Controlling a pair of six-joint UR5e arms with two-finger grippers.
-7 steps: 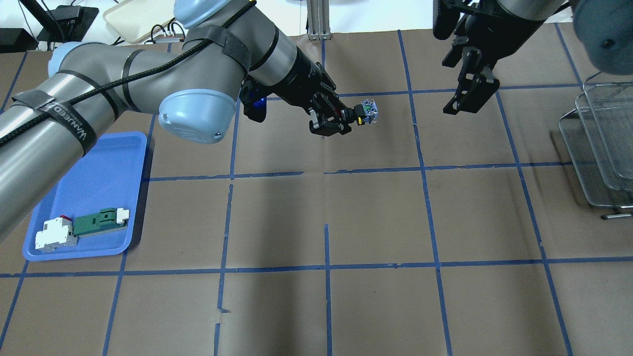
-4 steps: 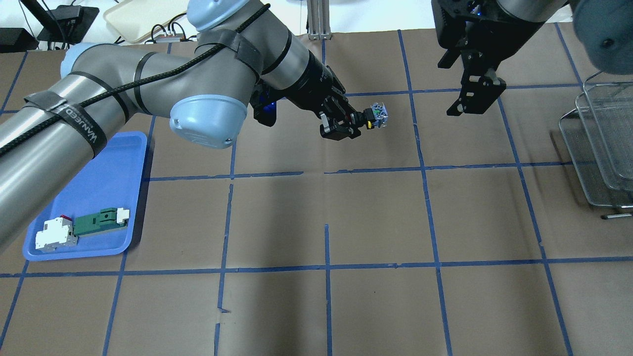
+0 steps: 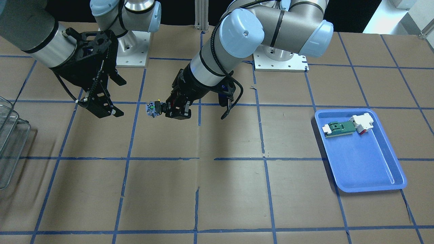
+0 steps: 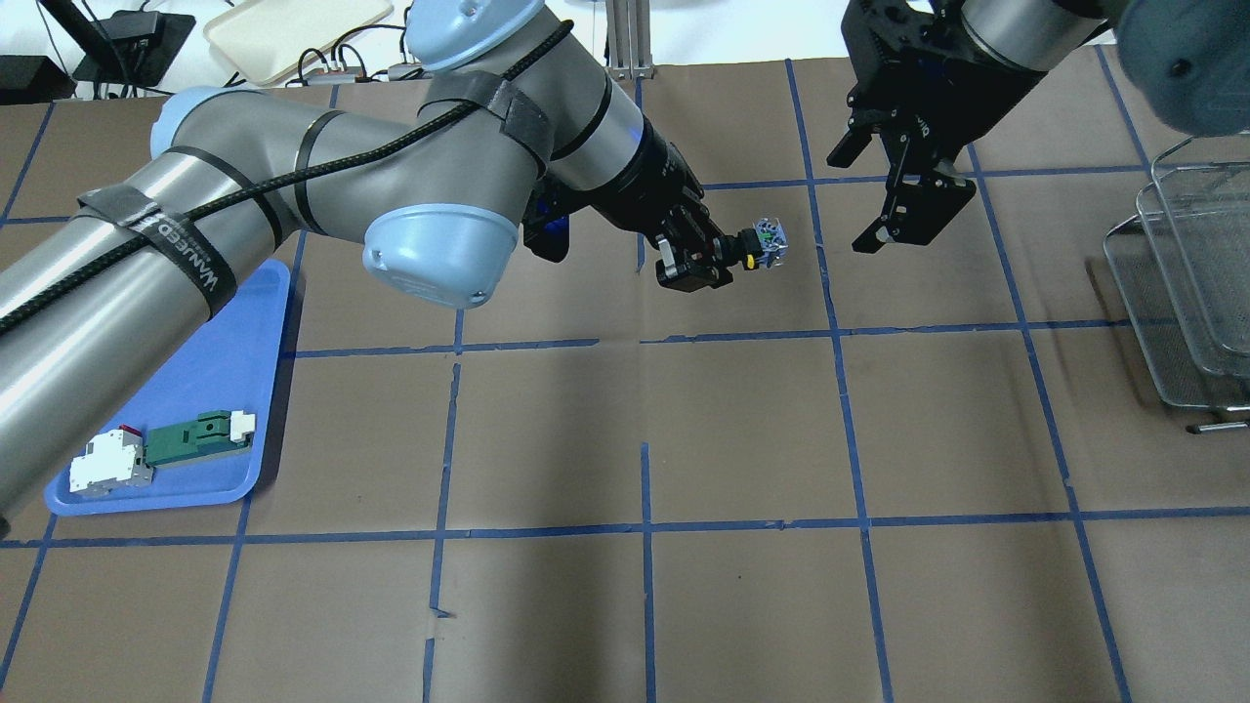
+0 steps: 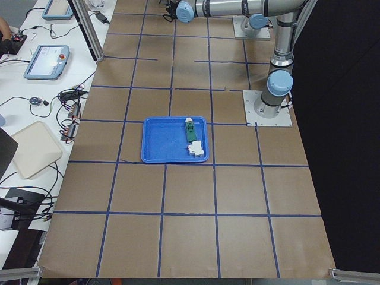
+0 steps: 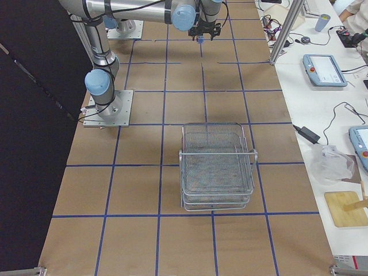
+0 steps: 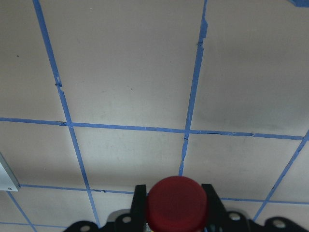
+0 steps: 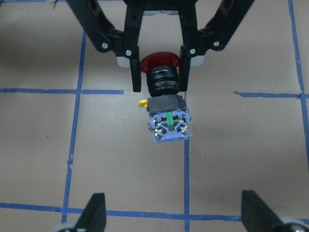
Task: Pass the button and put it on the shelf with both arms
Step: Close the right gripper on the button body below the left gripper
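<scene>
The button (image 4: 767, 239), with red cap, black collar and blue-and-silver rear block, hangs above the table in my left gripper (image 4: 728, 252), which is shut on its collar. The rear block points towards my right gripper (image 4: 852, 202), which is open and a short gap to the right of it. The right wrist view shows the button (image 8: 166, 96) straight ahead, clamped between the left fingers, beyond my own spread fingertips (image 8: 96, 205). The left wrist view shows only the red cap (image 7: 176, 203). The wire-mesh shelf (image 4: 1187, 293) stands at the table's right edge.
A blue tray (image 4: 215, 361) at the left holds a green-and-white flat part (image 4: 195, 437) and a white block with a red bit (image 4: 107, 464). Brown paper with blue tape lines covers the table (image 4: 645, 586).
My left arm has carried the button to the right, towards the right gripper. My right gripper has shifted left and turned towards the button. Both grips are unchanged.
</scene>
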